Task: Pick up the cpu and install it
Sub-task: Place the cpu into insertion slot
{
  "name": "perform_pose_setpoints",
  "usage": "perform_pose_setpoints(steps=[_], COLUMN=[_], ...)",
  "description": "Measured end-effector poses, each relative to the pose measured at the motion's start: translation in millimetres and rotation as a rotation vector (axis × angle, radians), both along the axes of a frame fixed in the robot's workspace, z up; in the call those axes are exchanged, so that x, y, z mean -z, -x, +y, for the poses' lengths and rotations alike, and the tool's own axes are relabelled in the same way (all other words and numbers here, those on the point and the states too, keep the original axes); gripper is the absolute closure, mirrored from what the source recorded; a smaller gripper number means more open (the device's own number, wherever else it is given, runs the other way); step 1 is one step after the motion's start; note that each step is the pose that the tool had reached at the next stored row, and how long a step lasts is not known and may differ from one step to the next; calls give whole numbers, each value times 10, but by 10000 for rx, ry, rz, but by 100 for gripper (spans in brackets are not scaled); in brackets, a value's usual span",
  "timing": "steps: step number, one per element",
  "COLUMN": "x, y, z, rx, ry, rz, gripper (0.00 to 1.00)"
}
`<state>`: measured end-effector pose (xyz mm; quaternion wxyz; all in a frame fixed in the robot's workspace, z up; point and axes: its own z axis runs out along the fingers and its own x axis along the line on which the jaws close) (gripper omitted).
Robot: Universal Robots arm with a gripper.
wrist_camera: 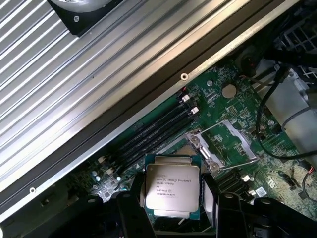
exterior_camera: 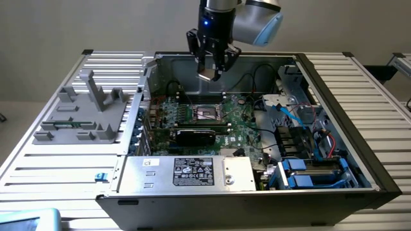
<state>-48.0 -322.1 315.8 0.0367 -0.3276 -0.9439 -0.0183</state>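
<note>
tool (exterior_camera: 212,72) grips one cpu (wrist_camera: 172,186), high above one open socket (exterior_camera: 207,113).

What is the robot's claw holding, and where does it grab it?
The gripper holds the cpu, pinched by two opposite side edges between its fingers.

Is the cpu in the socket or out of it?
Out. The hand holds the cpu above the board, apart from the socket.
</note>
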Motion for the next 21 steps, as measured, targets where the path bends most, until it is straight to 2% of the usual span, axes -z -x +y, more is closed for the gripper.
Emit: perform_pose_setpoints(steps=[10,21], x=[36,85], y=[0,0], z=[-13,-75], rx=[688,1122], ry=[75,108], rz=[-16,-46], gripper=[45,45])
